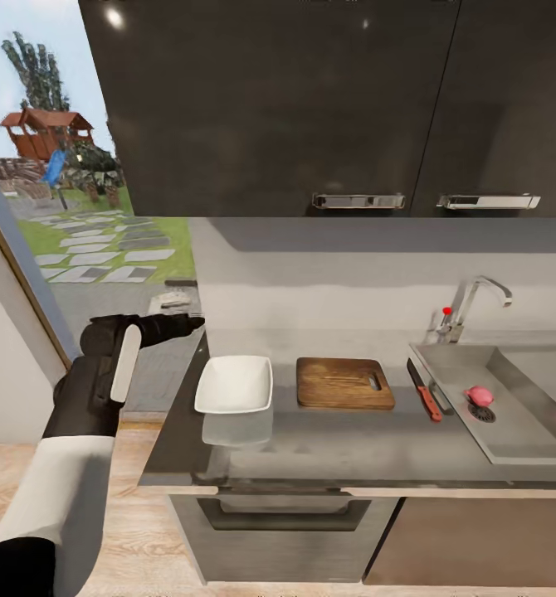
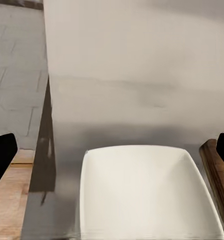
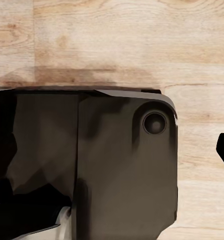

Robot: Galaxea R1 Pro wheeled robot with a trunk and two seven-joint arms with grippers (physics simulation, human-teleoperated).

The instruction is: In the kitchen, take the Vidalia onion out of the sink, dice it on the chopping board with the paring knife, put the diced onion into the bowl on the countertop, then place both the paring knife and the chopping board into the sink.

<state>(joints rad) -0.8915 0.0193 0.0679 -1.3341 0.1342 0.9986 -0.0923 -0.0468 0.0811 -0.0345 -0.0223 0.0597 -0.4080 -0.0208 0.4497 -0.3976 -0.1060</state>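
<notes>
The pink-red Vidalia onion (image 1: 478,395) lies in the sink (image 1: 527,435) beside the round drain. On the countertop (image 1: 328,452) the paring knife (image 1: 425,391) with its red handle rests just left of the sink rim. The brown chopping board (image 1: 344,383) lies left of the knife, and the white square bowl (image 1: 234,384) left of the board. My left gripper (image 1: 193,322) hovers at the counter's left end, left of and above the bowl (image 2: 147,195). In the left wrist view the left gripper (image 2: 112,150) is open and empty. My right gripper (image 3: 112,150) is open over the robot's dark base.
Dark wall cabinets (image 1: 311,108) with chrome handles hang above the counter. A chrome tap (image 1: 470,305) with a red knob stands behind the sink. A window (image 1: 70,191) is at the left, and wooden floor (image 1: 137,531) lies in front of the grey base cabinets.
</notes>
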